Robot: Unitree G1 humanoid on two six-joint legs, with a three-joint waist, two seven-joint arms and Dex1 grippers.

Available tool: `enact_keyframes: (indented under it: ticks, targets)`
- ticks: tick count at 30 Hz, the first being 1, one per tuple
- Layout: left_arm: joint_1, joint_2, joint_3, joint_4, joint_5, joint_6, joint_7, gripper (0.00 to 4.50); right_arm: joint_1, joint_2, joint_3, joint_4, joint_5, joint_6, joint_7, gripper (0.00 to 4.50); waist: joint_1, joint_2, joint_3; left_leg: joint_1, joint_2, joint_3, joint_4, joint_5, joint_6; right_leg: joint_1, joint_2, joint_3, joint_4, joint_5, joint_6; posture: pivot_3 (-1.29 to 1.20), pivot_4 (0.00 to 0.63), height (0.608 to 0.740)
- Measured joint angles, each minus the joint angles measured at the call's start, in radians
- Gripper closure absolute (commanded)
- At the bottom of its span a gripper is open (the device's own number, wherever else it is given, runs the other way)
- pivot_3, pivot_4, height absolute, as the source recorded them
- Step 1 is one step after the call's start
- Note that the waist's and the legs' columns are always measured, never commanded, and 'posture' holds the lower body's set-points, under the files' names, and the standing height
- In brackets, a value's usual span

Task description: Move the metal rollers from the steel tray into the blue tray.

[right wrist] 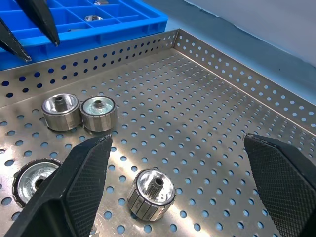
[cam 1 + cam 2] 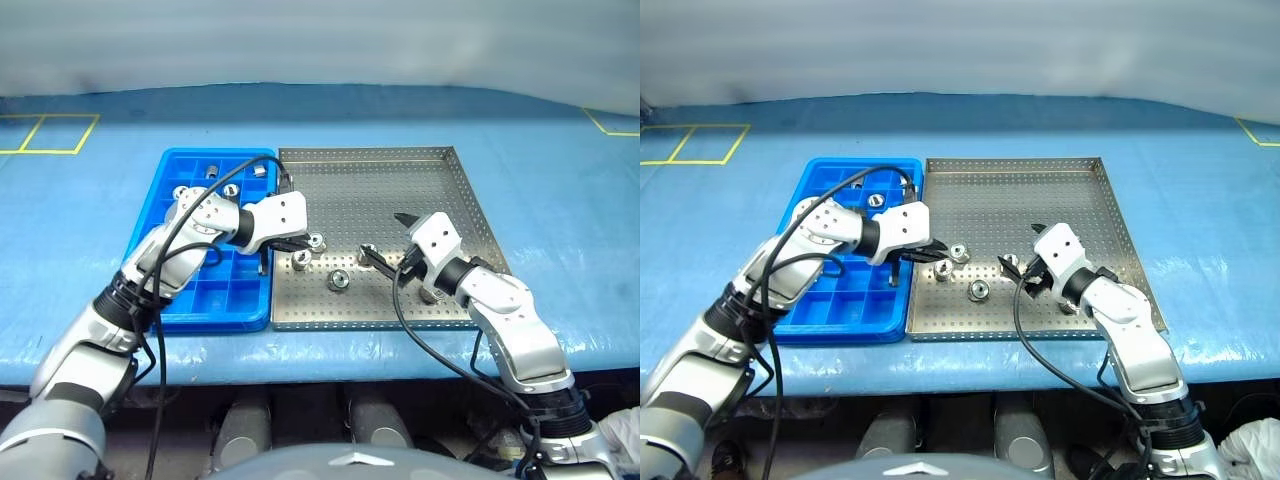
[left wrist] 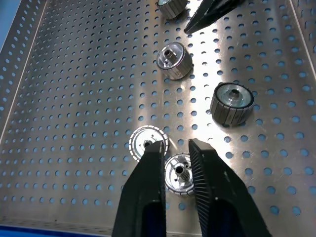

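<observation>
- Blue sheeting covers the counter (image 2: 560, 180), with yellow tape lines near its far corners.
- On it the steel tray (image 2: 440, 165) and the blue tray (image 2: 160, 190) lie side by side, touching, the blue one on the robot's left.
- Several metal rollers (image 3: 231, 103) stand on the steel tray's perforated floor, grouped toward its near left part; two of them sit just beside each other.
- A few more rollers rest in the far compartments of the blue tray.
- Left tool (image 3: 175, 153) hangs over the steel tray near the shared edge, its fingers a little apart and pinching nothing, one roller showing below the gap.
- Right tool (image 1: 175, 153) hovers low over the steel tray with its fingers spread wide, empty, a roller on the floor between them.
</observation>
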Motion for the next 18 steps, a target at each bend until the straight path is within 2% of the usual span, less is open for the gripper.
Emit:
enact_keyframes:
  ticks: [3,8,18]
  targets:
    - [-0.033,0.003,-0.039,0.044,0.062,-0.034,-0.003,1.67,0.006,0.026,0.001,0.004,-0.009,-0.017,-0.022,0.0,-0.005,0.0,0.0,0.0,0.0,0.0,0.0,0.0,0.0,0.0,0.0,0.0,0.0,0.0,0.0,-0.13,0.15,0.74]
    - [-0.055,0.0,-0.084,0.081,0.133,-0.043,-0.029,1.67,0.015,0.038,0.001,0.004,-0.015,-0.028,-0.041,0.0,-0.019,0.0,0.0,-0.001,0.0,0.0,0.0,0.0,0.0,0.0,0.0,0.0,0.0,0.0,0.0,-0.15,0.15,0.74]
    - [-0.059,-0.029,-0.112,0.128,0.18,-0.062,-0.072,1.67,0.029,0.037,-0.003,0.004,-0.025,-0.042,-0.054,0.0,-0.045,0.0,0.0,-0.001,0.0,0.0,0.001,0.0,0.0,0.0,0.001,0.001,0.001,0.0,0.0,-0.15,0.15,0.74]
